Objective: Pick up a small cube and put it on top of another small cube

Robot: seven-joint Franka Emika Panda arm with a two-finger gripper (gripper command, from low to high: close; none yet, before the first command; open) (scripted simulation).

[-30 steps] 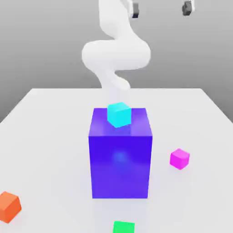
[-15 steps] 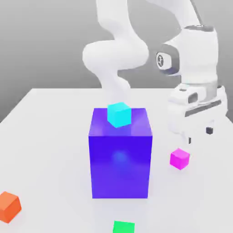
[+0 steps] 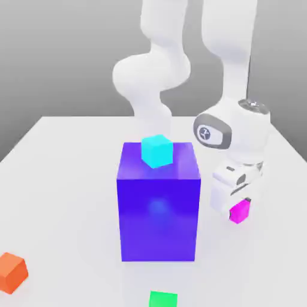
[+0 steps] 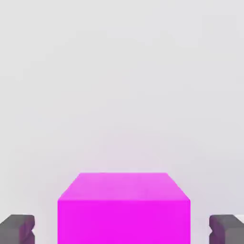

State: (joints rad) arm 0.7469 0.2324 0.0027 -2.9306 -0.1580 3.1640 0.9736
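Note:
The small magenta-pink cube [image 3: 240, 211] rests on the white table at the exterior view's right, beside the big blue-purple block [image 3: 158, 210]. My gripper [image 3: 239, 207] has come down over it, and the hand covers the cube's upper left part. In the hand view the cube [image 4: 124, 209] sits between the two dark fingertips [image 4: 17, 228], with a narrow gap on each side. The gripper [image 4: 122, 231] is open around the cube and does not touch it.
A small cyan cube [image 3: 157, 150] sits on top of the blue-purple block. A small orange cube [image 3: 12, 271] lies at the front left, and a green cube [image 3: 163, 298] at the front edge. The white table [image 3: 72, 180] spreads around them.
The arm swung down from high above to the pink cube, and the hand now straddles it. The fingers have stayed wide open. The cubes have not moved.

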